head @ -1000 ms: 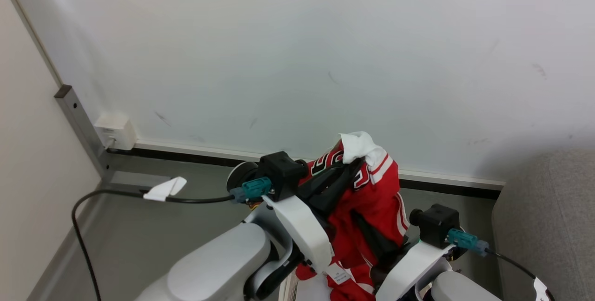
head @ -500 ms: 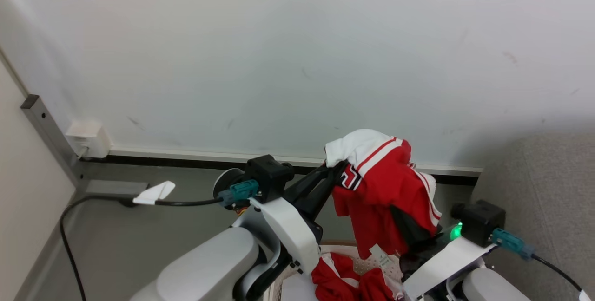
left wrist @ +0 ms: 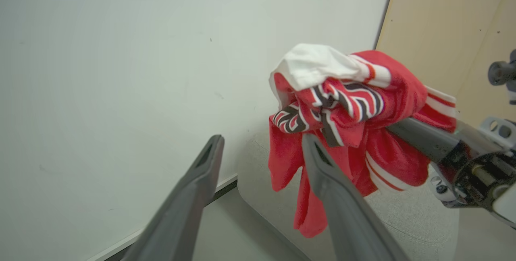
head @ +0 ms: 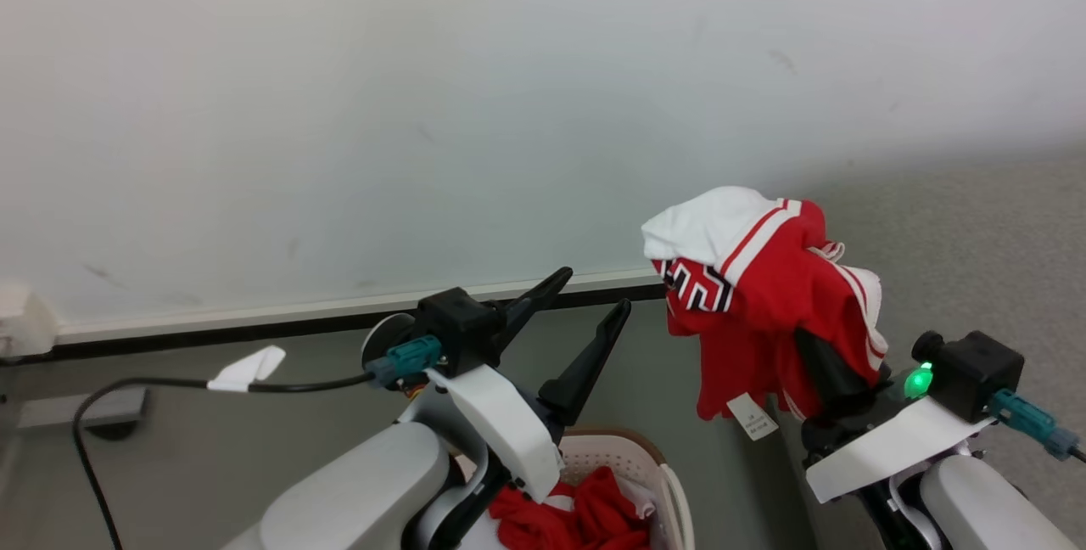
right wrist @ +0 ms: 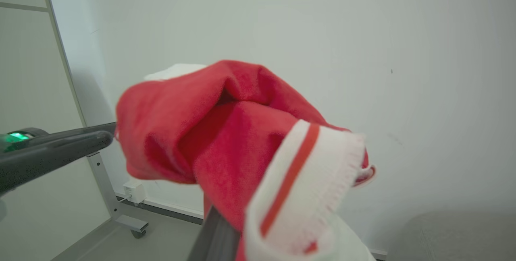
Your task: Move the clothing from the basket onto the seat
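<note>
My right gripper (head: 806, 346) is shut on a bundle of red clothing (head: 764, 304) with white trim, dark lettering and a hanging white tag. It holds the bundle in the air in front of the grey seat (head: 976, 236). The bundle (left wrist: 354, 108) hangs just right of my left fingers in the left wrist view, above the seat (left wrist: 403, 220). It covers my right fingers in the right wrist view (right wrist: 225, 132). My left gripper (head: 596, 288) is open and holds nothing, a short way left of the bundle. Below it stands the basket (head: 657, 457) with more red clothing (head: 577, 516) inside.
A white wall with a dark skirting line runs behind everything. A black cable with a white tag (head: 246, 367) crosses the grey floor on the left. A metal frame leg on a caster (right wrist: 137, 228) stands by the wall. The seat's corner (right wrist: 455, 233) sits low right.
The head camera has turned right, bringing the seat into view. My left gripper let go of the clothing and opened. My right gripper carried the bundle right, away from the basket.
</note>
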